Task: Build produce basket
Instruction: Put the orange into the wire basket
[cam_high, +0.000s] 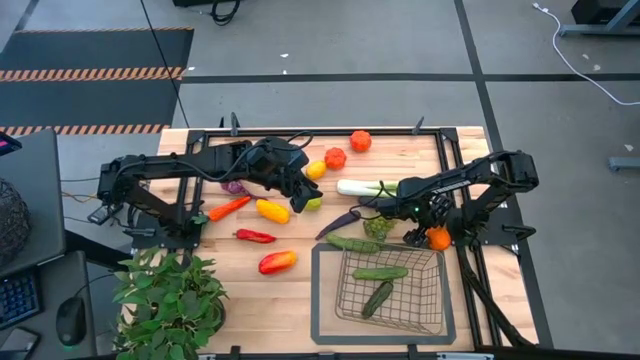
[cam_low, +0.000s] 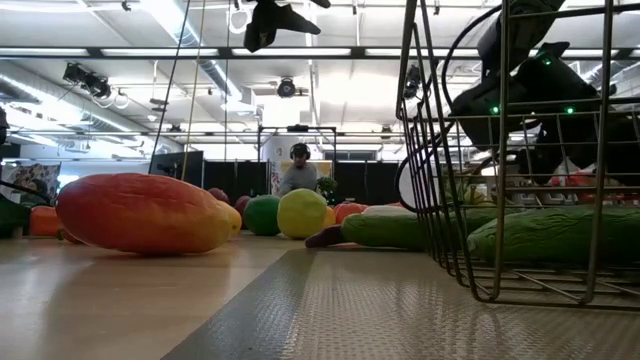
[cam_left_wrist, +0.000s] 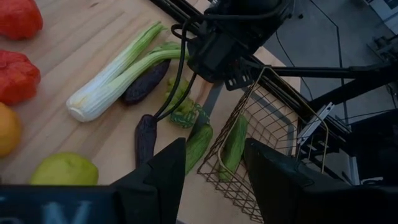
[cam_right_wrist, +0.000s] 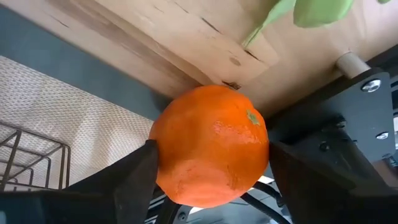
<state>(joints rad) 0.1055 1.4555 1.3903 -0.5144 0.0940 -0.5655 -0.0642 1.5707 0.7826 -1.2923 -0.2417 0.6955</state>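
From above, the basket (cam_high: 432, 322) is sitting at the lower right of the table (cam_high: 290, 300), holding two cucumbers (cam_high: 380, 273); a third cucumber (cam_high: 352, 243) is lying just outside its upper left corner, beside a dark eggplant (cam_high: 338, 223) and a leek (cam_high: 366, 186). The right gripper (cam_high: 437, 232) is reaching down just above the basket's upper right corner; only its own wrist view is showing that an orange is sitting between its spread fingers (cam_right_wrist: 134, 177), touching or nearly so, by the table's edge. The left gripper (cam_high: 297, 203) is hovering at mid-table over a yellow-green lime (cam_high: 313, 203); its wrist view is showing its jaws parted with nothing between them, and the lime (cam_left_wrist: 65, 170) at lower left. The low view alone is showing a person (cam_low: 298, 172) standing far back in the room, and a large red-yellow pepper (cam_low: 145, 213) looming at the left, with basket wires (cam_low: 430, 150) filling the right.
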